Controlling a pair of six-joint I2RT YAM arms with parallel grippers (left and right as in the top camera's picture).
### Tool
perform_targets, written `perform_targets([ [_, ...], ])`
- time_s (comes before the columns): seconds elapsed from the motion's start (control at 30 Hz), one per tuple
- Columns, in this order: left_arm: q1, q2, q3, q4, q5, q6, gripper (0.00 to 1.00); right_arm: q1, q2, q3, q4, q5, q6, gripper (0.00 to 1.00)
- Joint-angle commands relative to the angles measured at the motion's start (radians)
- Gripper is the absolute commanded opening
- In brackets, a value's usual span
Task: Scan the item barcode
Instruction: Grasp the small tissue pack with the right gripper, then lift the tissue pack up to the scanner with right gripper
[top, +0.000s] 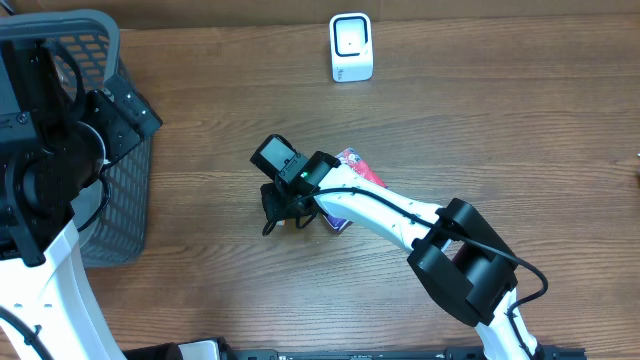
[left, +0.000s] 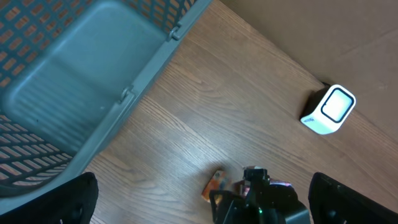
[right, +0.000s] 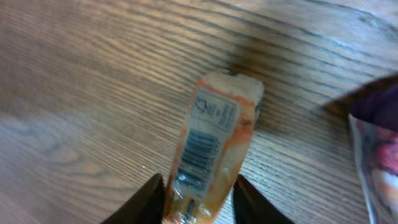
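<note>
Packet (right: 211, 146), orange with its barcode facing the right wrist camera, is sitting between the fingers of the right gripper (right: 202, 202), which is closing on its near end. The far end is pointing out over the table (top: 500, 120) (whether it is touching the wood there, I cannot tell). From overhead the right gripper is hanging near the table's middle, and its body is hiding the packet from that camera. A purple pouch (top: 352, 165) is lying just beside it, partly under the white arm (top: 380, 205). The left wrist camera is catching the packet as a small orange shape just beside the right gripper's black body. The left gripper (left: 202, 183) is hovering over the table near the basket (left: 149, 68) on the left side, its fingers (left: 68, 199) standing spread wide and holding nothing. The white scanner (top: 351, 47) is standing at the far edge, well apart from the packet.
</note>
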Motion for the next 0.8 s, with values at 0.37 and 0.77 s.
perform_targets([
  [0.37, 0.005, 0.006, 0.008, 0.002, 0.002, 0.016, 1.0, -0.054, -0.016, 0.055, -0.121, 0.093, 0.002, 0.04],
  [0.77, 0.005, 0.006, 0.008, 0.002, 0.002, 0.016, 1.0, -0.37, -0.189, 0.113, -0.309, -0.519, -0.314, 0.04],
])
